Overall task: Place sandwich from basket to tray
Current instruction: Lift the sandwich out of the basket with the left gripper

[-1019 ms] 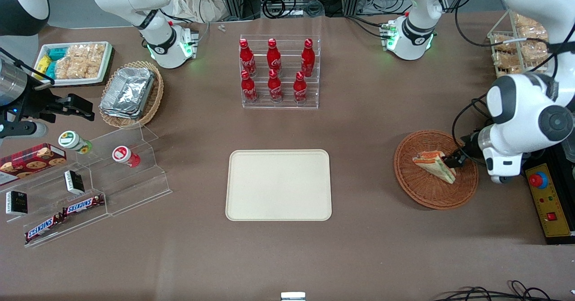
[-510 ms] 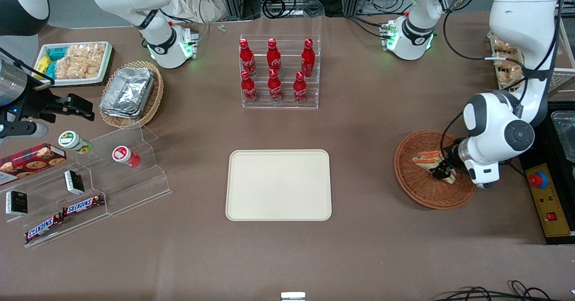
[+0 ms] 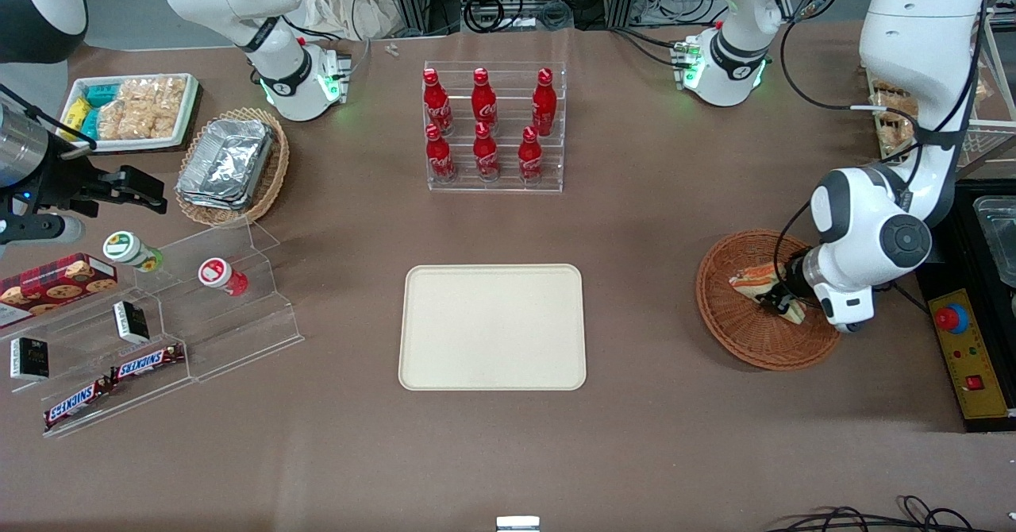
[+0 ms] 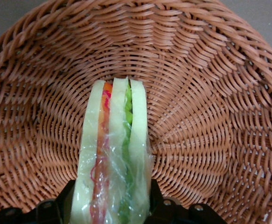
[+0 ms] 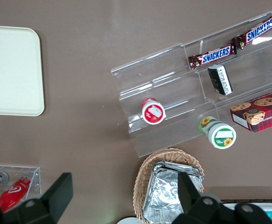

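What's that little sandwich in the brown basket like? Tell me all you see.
The sandwich is a small wedge of white bread with orange-red and green filling layers, wrapped in clear film. It stands on edge in the round woven basket. The end effector straddles one end, a finger on each bread face, apparently closed on it.

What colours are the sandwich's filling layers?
Orange-red and green between white bread, clearest in the left wrist view: sandwich.

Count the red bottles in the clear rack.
6 red bottles stand in the clear rack: three on the upper step, three on the lower. The gripper is at the sandwich in the basket.
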